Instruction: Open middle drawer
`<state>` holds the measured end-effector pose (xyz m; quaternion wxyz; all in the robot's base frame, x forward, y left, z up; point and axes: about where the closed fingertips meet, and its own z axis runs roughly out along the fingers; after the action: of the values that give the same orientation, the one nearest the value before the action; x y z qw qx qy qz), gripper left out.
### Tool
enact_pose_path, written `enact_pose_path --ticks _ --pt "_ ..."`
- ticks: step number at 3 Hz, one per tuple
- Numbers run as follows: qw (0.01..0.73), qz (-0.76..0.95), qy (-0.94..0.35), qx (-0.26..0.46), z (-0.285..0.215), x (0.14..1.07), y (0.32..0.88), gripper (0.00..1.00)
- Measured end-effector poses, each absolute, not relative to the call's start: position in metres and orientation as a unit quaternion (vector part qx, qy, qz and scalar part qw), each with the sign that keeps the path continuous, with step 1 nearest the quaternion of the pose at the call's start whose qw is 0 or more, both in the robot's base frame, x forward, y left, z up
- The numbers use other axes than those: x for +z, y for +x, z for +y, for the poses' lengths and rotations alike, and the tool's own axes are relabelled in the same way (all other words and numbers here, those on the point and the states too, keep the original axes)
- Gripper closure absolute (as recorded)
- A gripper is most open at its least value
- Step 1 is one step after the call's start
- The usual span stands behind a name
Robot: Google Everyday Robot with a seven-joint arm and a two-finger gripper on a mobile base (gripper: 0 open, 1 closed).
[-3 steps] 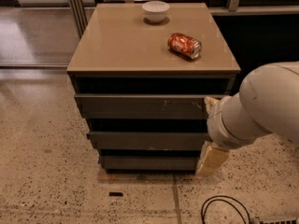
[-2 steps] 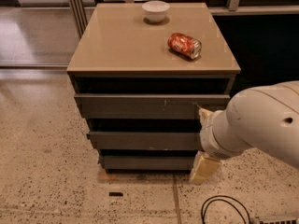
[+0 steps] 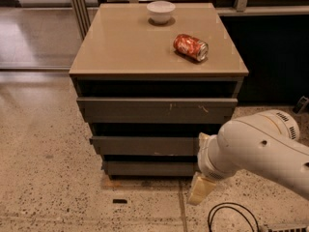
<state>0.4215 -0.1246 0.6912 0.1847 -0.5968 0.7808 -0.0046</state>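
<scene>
Cream hand (image 3: pixel 199 188) low, right of dark-grey middle drawer (image 3: pixel 145 145); red can (image 3: pixel 190 47) on tan top (image 3: pixel 125 50).

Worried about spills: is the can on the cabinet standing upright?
No, the can lies on its side on the cabinet; the gripper is low by the bottom drawer.

Matt dark-grey middle drawer (image 3: pixel 145 145); smooth, faintly shiny counter (image 3: pixel 125 52); glossy metal can (image 3: pixel 190 47); smooth cream plastic gripper (image 3: pixel 199 190) low beside bottom drawer (image 3: pixel 145 168)
</scene>
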Motion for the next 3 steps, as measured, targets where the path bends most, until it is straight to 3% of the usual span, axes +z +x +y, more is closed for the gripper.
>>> enact_pose_path --ticks 3 --pt "0.192 0.791 -0.58 0.025 -0.1108 0.6577 0.4286 0.0"
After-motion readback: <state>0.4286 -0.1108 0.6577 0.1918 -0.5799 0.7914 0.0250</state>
